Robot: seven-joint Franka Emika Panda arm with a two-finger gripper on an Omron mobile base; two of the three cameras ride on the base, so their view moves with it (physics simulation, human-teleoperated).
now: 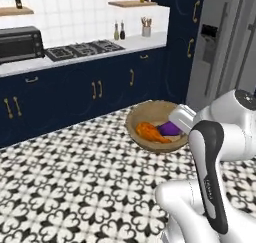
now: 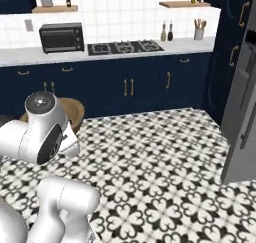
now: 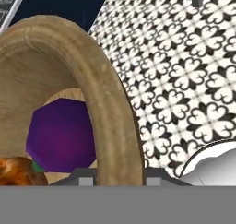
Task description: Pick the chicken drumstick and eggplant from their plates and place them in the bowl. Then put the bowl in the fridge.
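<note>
The white arm is reaching forward and across from its base, its forearm lying nearly level and its hand pressed up against the near rim of the bowl (image 1: 150,118), which is hanging above the patterned floor (image 1: 75,182). In the hand view the fingers (image 3: 115,177) are sitting on either side of the bowl's thick wooden wall, clamped onto it, one inside and one outside. Inside the bowl the chicken drumstick (image 1: 150,133) is lying on the bottom with the eggplant (image 1: 171,129) just beside it, the two touching. The fridge (image 1: 220,47) is standing beyond the bowl to the right, its door with the dark dispenser panel facing the room, with open floor between it and the bowl. Along the back wall the navy cabinets (image 1: 75,94) are carrying a pale counter (image 1: 150,39) with a stovetop (image 1: 82,50) and a black toaster oven (image 1: 20,43), well apart from the arm.
</note>
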